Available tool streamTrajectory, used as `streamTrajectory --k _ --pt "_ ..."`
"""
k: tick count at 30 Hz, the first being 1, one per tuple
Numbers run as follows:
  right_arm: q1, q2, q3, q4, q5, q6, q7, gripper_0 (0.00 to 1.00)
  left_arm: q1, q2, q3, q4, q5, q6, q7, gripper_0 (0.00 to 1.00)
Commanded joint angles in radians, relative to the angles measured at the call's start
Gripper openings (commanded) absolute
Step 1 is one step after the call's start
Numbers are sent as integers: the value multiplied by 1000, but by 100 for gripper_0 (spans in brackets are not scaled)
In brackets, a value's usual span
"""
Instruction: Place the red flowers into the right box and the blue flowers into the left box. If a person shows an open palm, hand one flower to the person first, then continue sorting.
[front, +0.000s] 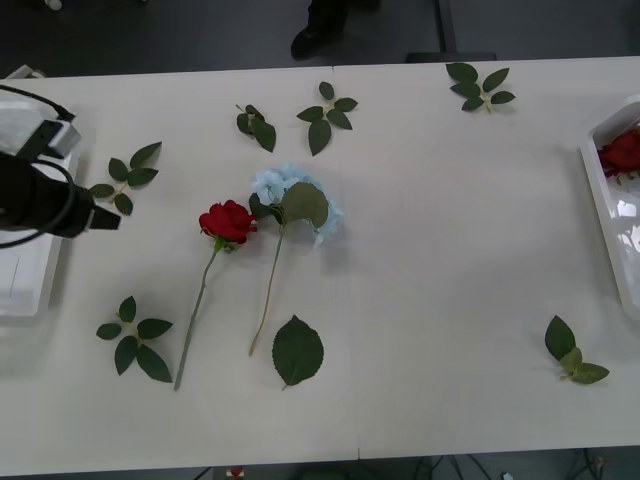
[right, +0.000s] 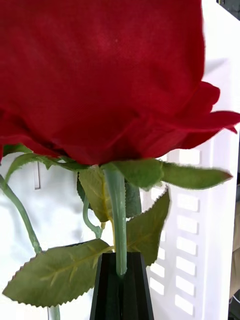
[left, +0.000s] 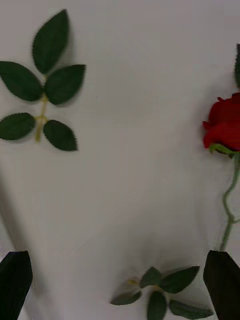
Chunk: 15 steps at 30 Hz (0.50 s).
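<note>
Right gripper (right: 120, 280): black fingers closed on the stem of a red rose (right: 100, 75), head up close to the wrist camera, white slotted wall of the right box (right: 210, 200) just behind. In the front view the box (front: 603, 200) sits at the table's right edge with a rose head (front: 622, 152) in it.

Judged step: releasing this rose into the box. Lower until head and leaves rest inside the rim, then open, so the stem doesn't hang over the edge.

Left gripper (left: 120, 285): fingers wide, empty, hovering over the table by the left box (front: 25, 270).

Mid-table: one more rose (front: 227, 221) and a blue flower (front: 295, 205), heads just beside each other, stems apart. Take the rose by its stem, clear of the blue petals.
</note>
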Motion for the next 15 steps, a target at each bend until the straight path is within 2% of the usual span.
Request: streamTrajectory --k 1,2,4,8,15 --pt "-43 10 -1 -6 17 -11 -10 37 92 -97 0 -126 -64 -27 -31 100" --pt "-42 10 1 -6 19 -11 -10 45 96 -105 -8 -135 -75 -27 -29 100" --pt "-43 5 -1 -6 26 -15 -4 74 96 -127 -51 -152 -115 -29 -25 100" --pt "-47 -13 -2 -7 -1 -15 30 99 90 -162 -128 -153 -186 -78 -12 100" --pt "-66 -67 -30 -12 -202 31 255 100 62 -222 -226 -124 -299 -112 8 100"
